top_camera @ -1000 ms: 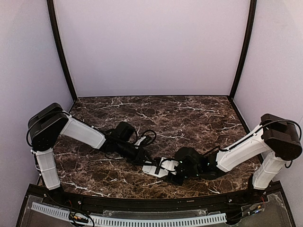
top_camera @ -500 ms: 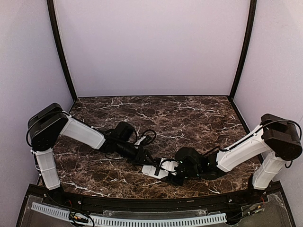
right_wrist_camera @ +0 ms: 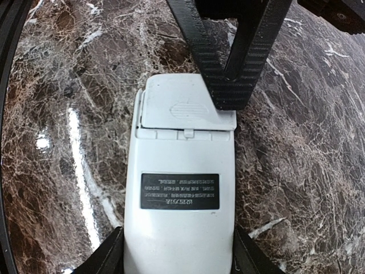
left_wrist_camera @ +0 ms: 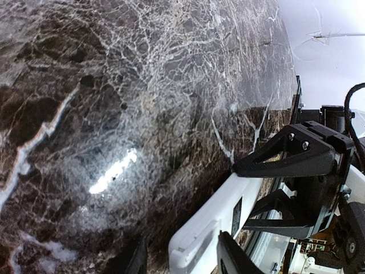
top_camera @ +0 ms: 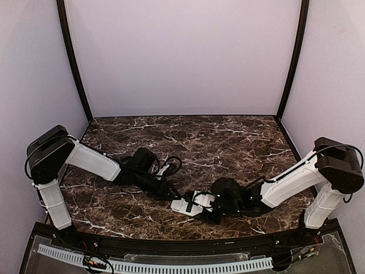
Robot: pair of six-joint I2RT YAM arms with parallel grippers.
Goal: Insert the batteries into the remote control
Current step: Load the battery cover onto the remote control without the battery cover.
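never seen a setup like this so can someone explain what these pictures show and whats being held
It is two robot arms bolted to a marble table. One picture looks down from above; the other two come from cameras on the wrists. Between the hands is a white remote, back up, showing its label and battery lid. The right hand grips its sides. The left hand is open around the far end, one finger on the lid. No batteries show.

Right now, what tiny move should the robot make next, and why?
Probably the left gripper should nudge the battery cover square onto the remote control. The right gripper clamps the remote back-up, the cover sits slightly askew, and a left finger rests on its corner.
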